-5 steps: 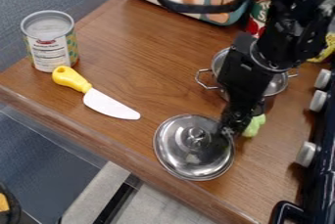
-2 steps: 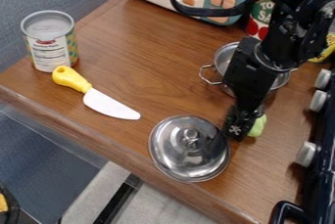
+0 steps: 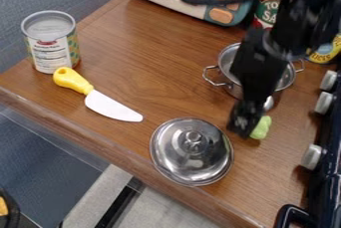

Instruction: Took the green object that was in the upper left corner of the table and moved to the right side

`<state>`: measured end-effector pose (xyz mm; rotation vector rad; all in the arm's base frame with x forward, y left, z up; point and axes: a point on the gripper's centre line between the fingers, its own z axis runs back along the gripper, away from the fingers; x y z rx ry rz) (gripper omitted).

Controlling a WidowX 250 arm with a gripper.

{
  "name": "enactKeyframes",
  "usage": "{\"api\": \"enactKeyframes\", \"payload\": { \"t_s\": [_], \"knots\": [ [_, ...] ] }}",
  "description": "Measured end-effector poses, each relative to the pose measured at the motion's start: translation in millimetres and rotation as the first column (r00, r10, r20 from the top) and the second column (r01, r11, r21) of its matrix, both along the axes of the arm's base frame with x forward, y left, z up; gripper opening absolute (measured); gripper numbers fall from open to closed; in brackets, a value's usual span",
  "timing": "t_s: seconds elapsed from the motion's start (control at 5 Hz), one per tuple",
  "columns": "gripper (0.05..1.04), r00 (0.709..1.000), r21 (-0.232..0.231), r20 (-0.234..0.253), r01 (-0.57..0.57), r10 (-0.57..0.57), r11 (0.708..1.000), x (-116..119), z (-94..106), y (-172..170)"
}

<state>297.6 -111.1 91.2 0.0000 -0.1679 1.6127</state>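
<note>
The end effector [image 3: 244,125] has drawn clear of the lid [image 3: 190,157]; its grip I cannot tell; the green object [image 3: 261,128] seems delivered rightward.

The arm [image 3: 303,28] is black all over, with soft grey glints on its surfaces. The gripper [image 3: 244,120] is black too, narrow beside the housing above it, with small pale flecks low down. Just above the gripper, the housing [image 3: 254,65] is blocky and straight-sided, a plain dark slab. Higher again, a curved greyish edge [image 3: 274,48] shows where that housing meets the bulkier, more rounded parts; it looks like a metal rim, though the blur makes it hard to be sure. Well above the gripper, a thick, smooth black cable [image 3: 200,0] bows out in a wide loop.
</note>
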Motion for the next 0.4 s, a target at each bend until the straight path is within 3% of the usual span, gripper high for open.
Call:
{"api": "enactKeyframes", "payload": {
  "t_s": [0.2,0.4],
  "knots": [
    [1.000,0.997,-0.019,0.081,-0.016,0.017,1.000,-1.6,38.3,12.3],
    [1.000,0.985,-0.053,0.136,-0.099,0.106,0.994,-4.3,55.5,47.3]
  ]
}}
